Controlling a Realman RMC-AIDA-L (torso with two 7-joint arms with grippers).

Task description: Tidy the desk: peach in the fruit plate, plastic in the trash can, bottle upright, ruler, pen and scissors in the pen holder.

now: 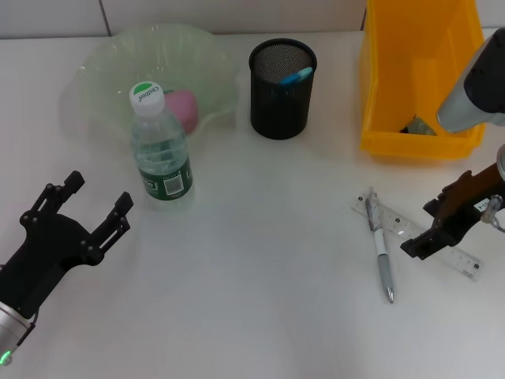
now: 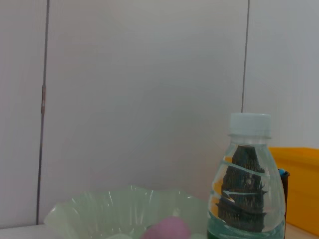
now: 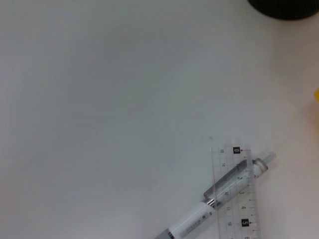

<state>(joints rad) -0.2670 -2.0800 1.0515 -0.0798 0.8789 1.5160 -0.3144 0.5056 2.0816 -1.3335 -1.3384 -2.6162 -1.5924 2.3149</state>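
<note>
The bottle (image 1: 160, 150) is stood upright and the peach (image 1: 182, 109) is seated in the fruit plate (image 1: 102, 67); the pen (image 1: 382, 254) and ruler (image 1: 413, 232) remain on the desk beside the right gripper (image 1: 430, 229), which is held open, and the left gripper (image 1: 99, 205) is held open too.

A white table (image 1: 260, 253) fills most of the head view. A pale grey wall (image 1: 237, 14) runs along its 12 o'clock edge. In the left wrist view, the wall has two dark vertical seams (image 2: 44, 99), one toward 9 o'clock and one toward 2 o'clock.

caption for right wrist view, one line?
Pen lying across a clear ruler on the white desk.
</note>
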